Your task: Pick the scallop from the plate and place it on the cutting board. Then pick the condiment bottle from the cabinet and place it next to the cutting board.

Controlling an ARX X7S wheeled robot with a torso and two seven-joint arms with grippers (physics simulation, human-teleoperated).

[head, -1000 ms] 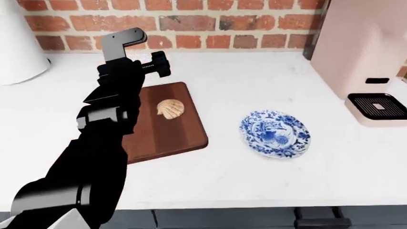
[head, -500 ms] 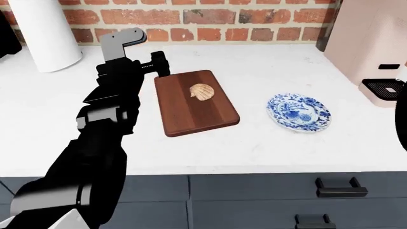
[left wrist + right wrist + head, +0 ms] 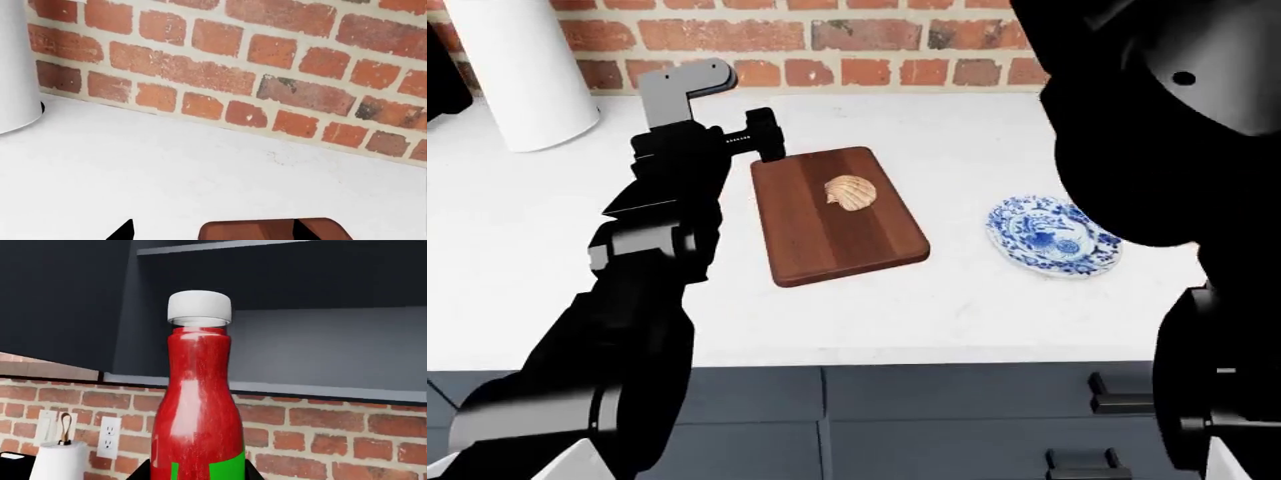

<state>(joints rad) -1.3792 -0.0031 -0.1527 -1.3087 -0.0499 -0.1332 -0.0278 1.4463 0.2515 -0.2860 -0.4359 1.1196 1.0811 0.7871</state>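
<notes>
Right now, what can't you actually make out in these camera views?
- Right claw: only its fingertips show at the bottom edge of the right wrist view, so its grip on the bottle is unconfirmed.
- Bottle label: only a green strip shows above that same edge.
- Plate: its right rim is hidden by the right arm in the head view.
- Left claw: dark against the arm in the head view; open or shut is unclear.

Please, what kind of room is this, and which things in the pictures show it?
Most likely a home kitchen. A white counter runs along a red brick wall, with dark drawers under it and a dark cabinet above. On the counter lie a cutting board and a patterned plate.
</notes>
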